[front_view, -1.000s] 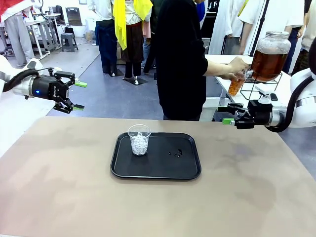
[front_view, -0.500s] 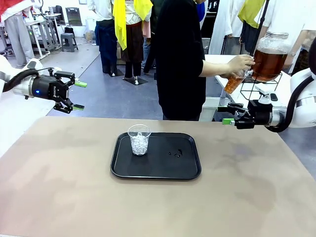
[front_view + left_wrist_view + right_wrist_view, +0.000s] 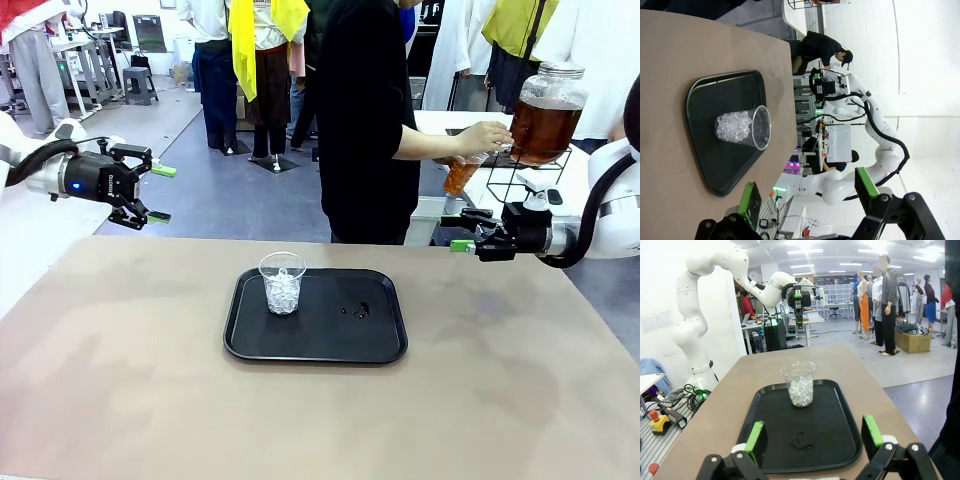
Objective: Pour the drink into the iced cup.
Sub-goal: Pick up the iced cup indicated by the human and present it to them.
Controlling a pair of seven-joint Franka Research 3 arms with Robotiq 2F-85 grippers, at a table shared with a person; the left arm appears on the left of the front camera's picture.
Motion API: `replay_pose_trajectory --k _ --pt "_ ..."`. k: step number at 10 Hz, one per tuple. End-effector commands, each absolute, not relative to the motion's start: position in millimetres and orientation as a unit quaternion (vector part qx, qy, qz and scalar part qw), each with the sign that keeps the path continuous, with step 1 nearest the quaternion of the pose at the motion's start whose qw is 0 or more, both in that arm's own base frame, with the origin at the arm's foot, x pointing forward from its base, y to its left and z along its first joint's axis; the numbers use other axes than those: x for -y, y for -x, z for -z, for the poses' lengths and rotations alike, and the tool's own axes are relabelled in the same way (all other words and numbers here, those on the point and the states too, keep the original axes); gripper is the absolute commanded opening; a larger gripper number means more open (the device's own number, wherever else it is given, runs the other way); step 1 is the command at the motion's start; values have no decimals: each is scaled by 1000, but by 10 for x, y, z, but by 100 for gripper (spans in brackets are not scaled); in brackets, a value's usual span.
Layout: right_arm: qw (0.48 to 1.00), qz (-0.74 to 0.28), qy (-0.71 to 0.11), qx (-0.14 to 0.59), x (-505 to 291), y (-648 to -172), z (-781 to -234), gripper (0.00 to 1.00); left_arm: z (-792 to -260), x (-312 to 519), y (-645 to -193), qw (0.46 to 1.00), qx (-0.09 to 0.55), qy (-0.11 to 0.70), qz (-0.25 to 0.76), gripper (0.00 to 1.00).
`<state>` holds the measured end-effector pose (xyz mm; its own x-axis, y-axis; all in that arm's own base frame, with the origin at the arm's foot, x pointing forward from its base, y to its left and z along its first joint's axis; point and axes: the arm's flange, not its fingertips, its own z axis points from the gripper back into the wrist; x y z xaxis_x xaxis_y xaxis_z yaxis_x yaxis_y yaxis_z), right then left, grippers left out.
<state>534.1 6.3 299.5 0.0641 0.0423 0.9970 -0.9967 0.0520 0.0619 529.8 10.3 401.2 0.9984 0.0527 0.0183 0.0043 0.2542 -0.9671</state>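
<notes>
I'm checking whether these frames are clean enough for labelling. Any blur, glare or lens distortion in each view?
Front view: even light, the iced cup sharp; the person's hand with the drink looks slightly smeared. Left wrist view: rolled sideways, wide-angle bending, white wall washed out, the left claw up close and soft. Right wrist view: ceiling lights flare, the tray shows a dull sheen.

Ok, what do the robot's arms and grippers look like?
Left arm and right arm: white, a black cable looping to each wrist. Left gripper and right gripper: black with green pads; a blue light on the left's body.
</notes>
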Motion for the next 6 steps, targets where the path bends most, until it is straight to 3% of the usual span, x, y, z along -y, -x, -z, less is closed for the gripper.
replay_pose_trajectory --k 1,6 --pt "537 -484 -492 485 -87 -5357 -3027 100 -4022 -98 -5283 792 24 610 -16 100" --pt "537 -484 -492 485 -87 -5357 -3027 100 -4022 -98 -5283 792 24 610 -16 100"
